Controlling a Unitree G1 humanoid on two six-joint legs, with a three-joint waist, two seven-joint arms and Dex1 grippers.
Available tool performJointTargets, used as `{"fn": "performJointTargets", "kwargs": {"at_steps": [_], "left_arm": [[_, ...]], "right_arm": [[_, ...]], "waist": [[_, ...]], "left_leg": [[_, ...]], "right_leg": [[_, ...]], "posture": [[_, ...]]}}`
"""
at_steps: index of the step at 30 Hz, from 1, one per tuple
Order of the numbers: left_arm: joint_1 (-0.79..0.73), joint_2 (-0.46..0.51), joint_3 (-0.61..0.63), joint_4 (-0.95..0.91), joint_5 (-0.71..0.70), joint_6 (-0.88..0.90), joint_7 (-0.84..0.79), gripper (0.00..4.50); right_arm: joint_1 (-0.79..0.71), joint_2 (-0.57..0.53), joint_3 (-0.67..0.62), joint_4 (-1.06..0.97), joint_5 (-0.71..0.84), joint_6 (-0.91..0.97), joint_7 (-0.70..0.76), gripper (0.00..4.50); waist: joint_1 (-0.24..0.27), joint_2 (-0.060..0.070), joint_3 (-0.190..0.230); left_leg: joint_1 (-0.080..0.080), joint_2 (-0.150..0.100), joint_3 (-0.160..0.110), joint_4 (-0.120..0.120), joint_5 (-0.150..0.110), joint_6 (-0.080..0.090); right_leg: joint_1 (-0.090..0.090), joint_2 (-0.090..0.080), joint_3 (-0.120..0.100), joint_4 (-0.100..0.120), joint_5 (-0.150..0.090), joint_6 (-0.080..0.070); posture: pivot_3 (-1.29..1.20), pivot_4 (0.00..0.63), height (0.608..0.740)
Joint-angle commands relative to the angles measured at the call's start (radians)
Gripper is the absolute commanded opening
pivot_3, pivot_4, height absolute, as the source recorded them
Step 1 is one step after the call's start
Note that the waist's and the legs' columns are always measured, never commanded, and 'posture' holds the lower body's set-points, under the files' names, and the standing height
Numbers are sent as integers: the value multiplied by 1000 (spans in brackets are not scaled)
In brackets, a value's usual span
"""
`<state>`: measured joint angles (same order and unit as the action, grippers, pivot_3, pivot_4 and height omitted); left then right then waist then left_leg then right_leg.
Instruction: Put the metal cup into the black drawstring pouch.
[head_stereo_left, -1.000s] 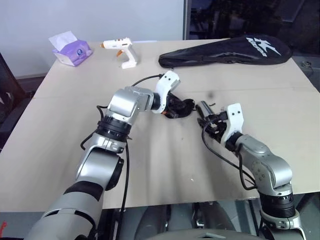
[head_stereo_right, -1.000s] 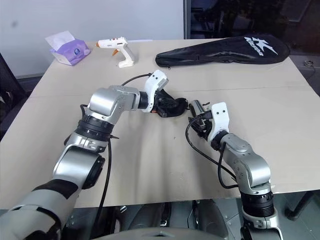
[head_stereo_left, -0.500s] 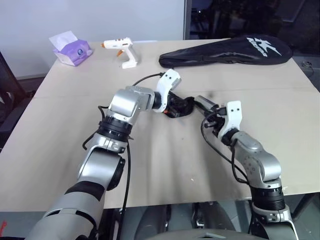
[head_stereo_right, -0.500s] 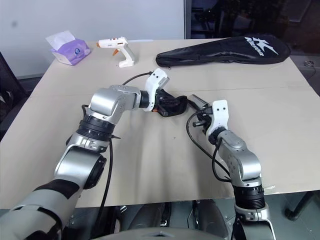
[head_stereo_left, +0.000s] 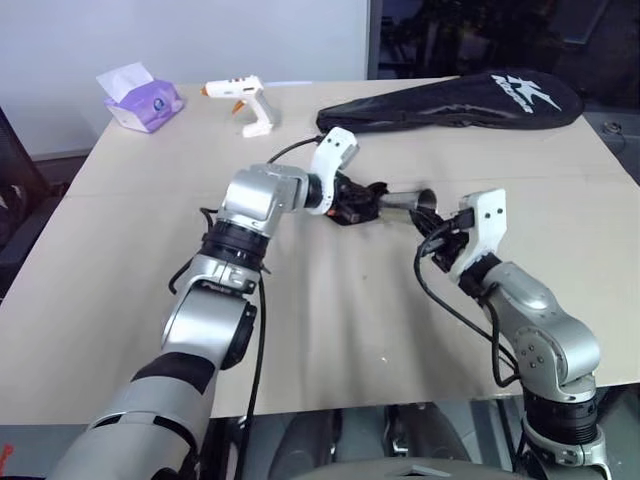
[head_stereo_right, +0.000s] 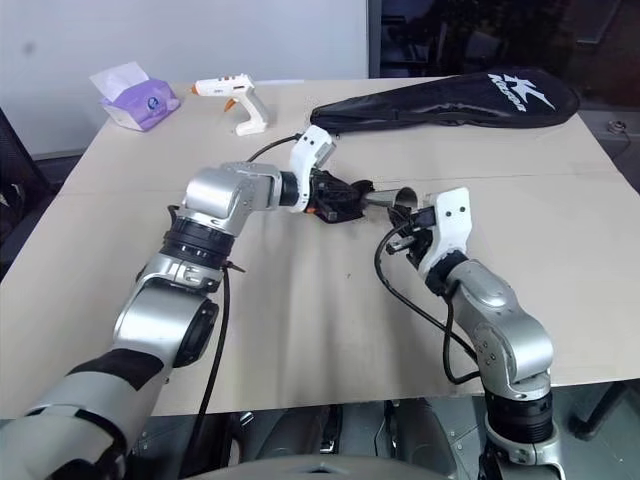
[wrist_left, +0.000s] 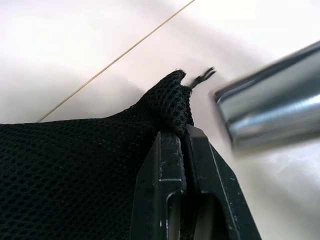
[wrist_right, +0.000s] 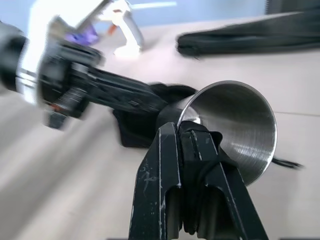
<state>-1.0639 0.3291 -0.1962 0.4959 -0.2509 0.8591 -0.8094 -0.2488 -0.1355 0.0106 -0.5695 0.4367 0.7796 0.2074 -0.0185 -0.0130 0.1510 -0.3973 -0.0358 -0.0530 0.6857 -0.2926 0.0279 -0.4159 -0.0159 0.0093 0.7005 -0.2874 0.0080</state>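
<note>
We have the metal cup (head_stereo_left: 403, 207) lying level, its closed end just beside the black drawstring pouch (head_stereo_left: 357, 203), its rim pinched in the right gripper (wrist_right: 186, 131). The left gripper (wrist_left: 182, 137) is pressed together on the pouch's mesh edge. We judge the cup rigid, light and slick, so a rim pinch may slip; the pouch is limp, its mouth needing holding open.

Left tool (wrist_left: 182, 145) pinches black pouch (wrist_left: 75, 170) edge; blurred, seemingly metal cup (wrist_left: 272, 100) near.
</note>
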Motion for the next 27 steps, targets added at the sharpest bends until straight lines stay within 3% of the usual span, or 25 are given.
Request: {"fn": "performJointTargets", "kwargs": {"at_steps": [1,19,23,27], "left_arm": [[-29,-2,30,-15,-9,-2,-11,0],[46,-6,38,-137,-43,107,-19,0],[65,14,27,-124,-15,70,-18,0],[72,22,12,-110,7,32,-19,0]], "right_arm": [[-17,43,-2,-9,25,-36,-16,49],[46,102,10,110,21,-147,-5,49],[60,36,45,117,-53,-107,-21,49],[68,-8,72,118,-71,-93,-6,1284]], "waist": [[0,0,0],[-1,0,0],[0,0,0],[2,0,0]], "left_leg": [[0,0,0,0,0,0],[0,0,0,0,0,0],[0,0,0,0,0,0],[0,0,0,0,0,0]], "right_leg": [[0,0,0,0,0,0],[0,0,0,0,0,0],[0,0,0,0,0,0],[0,0,0,0,0,0]], "posture": [[0,150,740],[0,150,740],[0,150,740],[0,150,740]]}}
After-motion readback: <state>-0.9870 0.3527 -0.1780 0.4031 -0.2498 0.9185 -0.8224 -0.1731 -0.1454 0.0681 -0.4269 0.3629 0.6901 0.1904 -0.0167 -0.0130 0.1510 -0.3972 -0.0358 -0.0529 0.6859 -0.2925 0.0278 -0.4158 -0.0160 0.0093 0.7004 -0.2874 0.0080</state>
